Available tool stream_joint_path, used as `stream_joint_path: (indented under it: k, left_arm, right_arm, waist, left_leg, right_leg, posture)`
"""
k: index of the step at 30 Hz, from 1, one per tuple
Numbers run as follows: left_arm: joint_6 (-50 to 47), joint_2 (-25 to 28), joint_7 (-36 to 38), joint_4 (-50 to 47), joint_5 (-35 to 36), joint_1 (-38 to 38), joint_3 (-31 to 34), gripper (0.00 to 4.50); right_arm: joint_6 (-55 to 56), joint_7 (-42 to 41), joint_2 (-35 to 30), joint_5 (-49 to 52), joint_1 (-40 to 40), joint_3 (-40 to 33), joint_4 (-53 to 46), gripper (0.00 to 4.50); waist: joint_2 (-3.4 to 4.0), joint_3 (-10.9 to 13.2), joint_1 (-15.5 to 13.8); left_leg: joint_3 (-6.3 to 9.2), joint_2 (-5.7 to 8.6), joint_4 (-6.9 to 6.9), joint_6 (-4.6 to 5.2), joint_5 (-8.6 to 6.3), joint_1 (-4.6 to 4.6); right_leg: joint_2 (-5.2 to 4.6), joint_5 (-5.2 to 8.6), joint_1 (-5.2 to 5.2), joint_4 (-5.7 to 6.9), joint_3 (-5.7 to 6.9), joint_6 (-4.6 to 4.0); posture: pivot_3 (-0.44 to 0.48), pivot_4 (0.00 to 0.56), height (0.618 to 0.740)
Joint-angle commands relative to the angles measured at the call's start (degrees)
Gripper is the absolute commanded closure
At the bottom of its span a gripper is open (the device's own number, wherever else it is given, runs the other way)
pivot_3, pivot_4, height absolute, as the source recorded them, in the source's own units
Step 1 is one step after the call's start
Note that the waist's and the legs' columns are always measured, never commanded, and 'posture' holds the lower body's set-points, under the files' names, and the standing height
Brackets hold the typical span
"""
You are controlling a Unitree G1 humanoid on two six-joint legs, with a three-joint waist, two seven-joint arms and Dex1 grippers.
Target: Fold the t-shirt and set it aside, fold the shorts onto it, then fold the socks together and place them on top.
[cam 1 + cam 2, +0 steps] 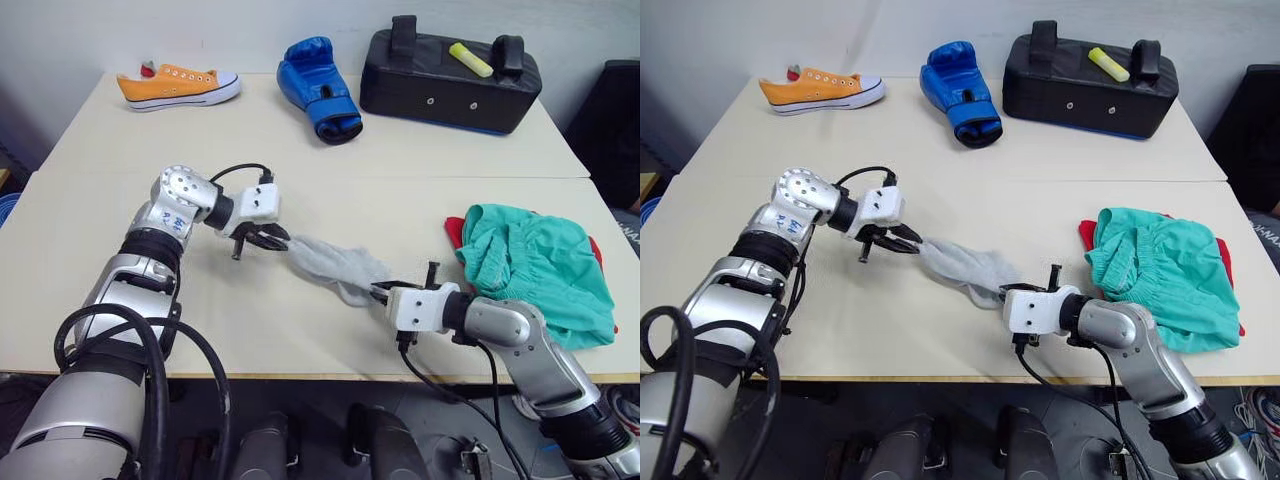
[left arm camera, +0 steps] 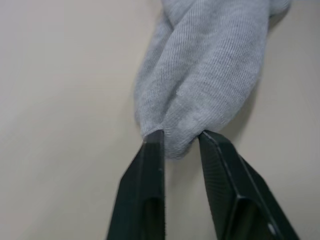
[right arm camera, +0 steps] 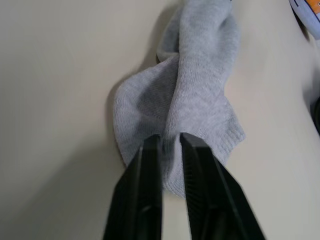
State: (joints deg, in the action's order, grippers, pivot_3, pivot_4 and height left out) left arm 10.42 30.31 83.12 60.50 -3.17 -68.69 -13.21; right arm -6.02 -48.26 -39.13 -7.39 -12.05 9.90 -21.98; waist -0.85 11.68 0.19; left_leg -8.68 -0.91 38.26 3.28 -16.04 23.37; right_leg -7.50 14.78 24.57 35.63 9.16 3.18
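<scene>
Silver metal arms w/ black joint bands, white wrist blocks, looped black cables; black two-finger left gripper (image 1: pixel 272 240), right gripper (image 1: pixel 383 291).

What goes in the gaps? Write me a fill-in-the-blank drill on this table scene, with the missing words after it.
1. Both grippers pinch opposite ends of the grey ____.
2. The teal shorts lie on top of the ____ t-shirt.
3. At the far edge of the table, the blue boxing glove sits between the black pad and the ____ sneaker.
4. The left gripper holds cloth between its ____ fingers.

Missing words: socks; red; orange; black
</scene>
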Motion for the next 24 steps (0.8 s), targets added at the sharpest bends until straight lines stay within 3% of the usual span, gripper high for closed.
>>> stream_joint_path:
  k: [1, 4, 7, 10, 13, 14, 21, 24]
  left_arm:
    - [-14.8, 1.4, 8.3, -8.8, 7.6, -1.1, 4.4, 2.45]
    - [-23.0, -0.1, 5.2, -15.6, 10.5, 0.2, 5.8, 2.45]
    - [-24.3, -2.8, 0.2, -19.1, 10.1, 2.0, 5.1, 2.45]
    - [-24.3, -6.8, -6.2, -18.2, 7.6, 3.1, 3.8, 3.12]
    - [-23.5, -7.7, -6.5, -18.7, 6.0, 4.8, 1.7, 4.09]
    - [-23.5, -7.7, -6.2, -19.6, 5.7, 5.5, 1.1, 4.38]
    - [-22.2, -6.4, -6.9, -21.1, 1.9, 8.1, -2.8, 4.47]
    - [-15.2, -6.5, -12.8, -16.4, -4.1, 8.7, -6.3, 4.47]
  right_arm:
    - [-10.3, -3.3, -0.1, 12.8, 0.1, -6.9, -7.5, 2.32]
    - [-17.4, -1.2, 1.5, 17.1, -2.6, -9.1, -7.7, 2.32]
    - [-20.9, 0.1, 3.3, 18.3, -5.1, -7.1, -6.4, 2.32]
    - [-24.6, 3.4, 7.3, 17.2, -9.7, -3.6, -1.9, 3.25]
    - [-27.6, 6.3, 10.9, 17.1, -13.4, -2.4, 1.5, 4.34]
    - [-28.4, 6.6, 11.8, 17.1, -14.4, -1.8, 2.7, 4.50]
    - [-30.8, 6.5, 11.9, 14.7, -16.1, 4.2, 7.9, 4.50]
    - [-30.9, 4.2, 9.2, 13.3, -14.3, 7.9, 7.3, 4.50]
  waist:
    - [0.00, 0.0, 0.0]
    - [-0.01, 0.0, -0.1]
    - [0.00, 0.0, -0.1]
    - [-0.02, 0.0, -0.1]
    - [-0.02, 0.0, 0.2]
    - [-0.02, 0.0, 0.3]
    - [-0.01, 0.0, 0.3]
    - [-0.01, 0.0, 0.0]
  left_leg:
    - [0.02, 0.00, 0.01, 0.00, 0.00, 0.00]
    - [0.14, 0.00, 0.07, 0.01, 0.00, -0.01]
    - [0.15, 0.02, 0.12, 0.02, -0.01, -0.01]
    - [0.14, 0.02, 0.12, 0.02, -0.01, -0.03]
    - [0.06, 0.02, 0.16, 0.02, 0.00, -0.02]
    - [0.04, 0.02, 0.14, 0.01, 0.00, 0.00]
    - [0.03, 0.02, 0.09, -0.02, 0.02, -0.01]
    - [0.04, 0.03, 0.10, -0.01, 0.01, -0.01]
  right_leg:
    - [0.01, 0.00, -0.01, 0.01, 0.01, 0.00]
    - [0.00, -0.01, -0.11, 0.04, 0.03, 0.01]
    - [-0.03, -0.01, -0.12, 0.04, 0.02, 0.01]
    - [-0.03, -0.01, -0.11, 0.10, 0.00, 0.01]
    - [-0.02, -0.01, -0.05, 0.26, -0.04, 0.01]
    - [-0.01, -0.01, -0.01, 0.27, -0.03, 0.01]
    - [0.00, 0.01, -0.01, 0.24, -0.03, -0.02]
    - [-0.04, 0.01, -0.01, 0.24, -0.03, -0.02]
  posture:
    - [0.000, 0.150, 0.740]
    - [0.000, 0.150, 0.740]
    - [0.000, 0.150, 0.740]
    - [0.000, 0.150, 0.740]
    - [0.000, 0.150, 0.740]
    - [0.000, 0.150, 0.740]
    - [0.000, 0.150, 0.740]
    - [0.000, 0.150, 0.740]
